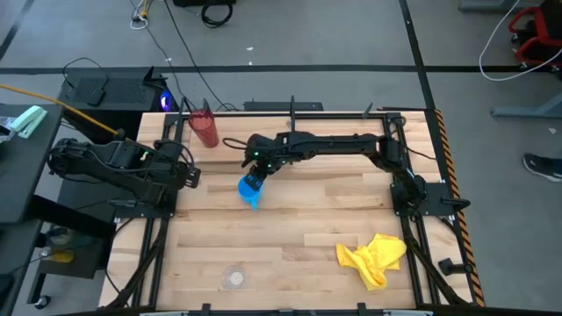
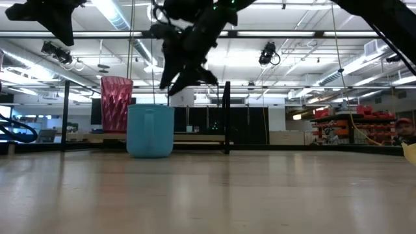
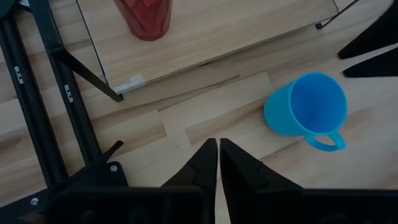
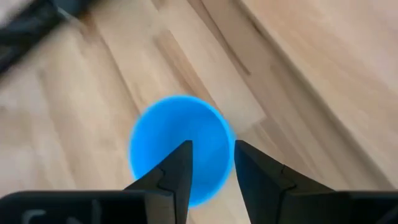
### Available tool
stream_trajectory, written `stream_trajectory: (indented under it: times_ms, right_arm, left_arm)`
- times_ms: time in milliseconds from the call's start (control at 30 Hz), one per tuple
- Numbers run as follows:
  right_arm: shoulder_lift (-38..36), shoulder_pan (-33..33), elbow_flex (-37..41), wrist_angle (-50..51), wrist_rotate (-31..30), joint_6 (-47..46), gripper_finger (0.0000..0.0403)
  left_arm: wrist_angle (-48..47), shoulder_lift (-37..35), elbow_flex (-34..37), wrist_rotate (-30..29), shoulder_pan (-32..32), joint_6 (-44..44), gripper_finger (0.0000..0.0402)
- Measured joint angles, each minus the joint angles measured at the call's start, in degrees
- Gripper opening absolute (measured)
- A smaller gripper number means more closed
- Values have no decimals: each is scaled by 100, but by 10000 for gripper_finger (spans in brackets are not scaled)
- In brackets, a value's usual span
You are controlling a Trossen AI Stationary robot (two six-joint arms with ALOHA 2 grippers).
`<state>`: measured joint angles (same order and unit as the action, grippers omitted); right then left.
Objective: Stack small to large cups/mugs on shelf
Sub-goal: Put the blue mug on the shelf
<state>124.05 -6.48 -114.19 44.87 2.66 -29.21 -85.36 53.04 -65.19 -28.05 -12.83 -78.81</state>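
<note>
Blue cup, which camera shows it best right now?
The left wrist view: the blue cup shows whole, open rim and handle clear. The low view gives its side, upright on the table. The high view shows it small; the right wrist view only its mouth, partly behind fingers.

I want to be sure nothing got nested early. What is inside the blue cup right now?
The blue cup stands upright on the table, and the left wrist view shows only its bare blue wall inside. The right gripper, fingers open, hovers over its mouth in the right wrist view, hiding some of the interior.
</note>
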Motion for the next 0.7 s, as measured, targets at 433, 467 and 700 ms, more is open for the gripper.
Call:
stream_trajectory:
  times_ms: [433,467,700]
  right_arm:
    - [-417,-337,-9,-3383,743,929,114]
    - [-314,-447,-9,-3564,867,840,113]
    - [139,-959,8,-4246,1225,620,110]
  left_arm:
    - [-467,65,1,-58,-9,-89,14]
    - [-463,-5,-4,-75,-21,-85,13]
    - [-468,-615,-2,-319,-30,-103,18]
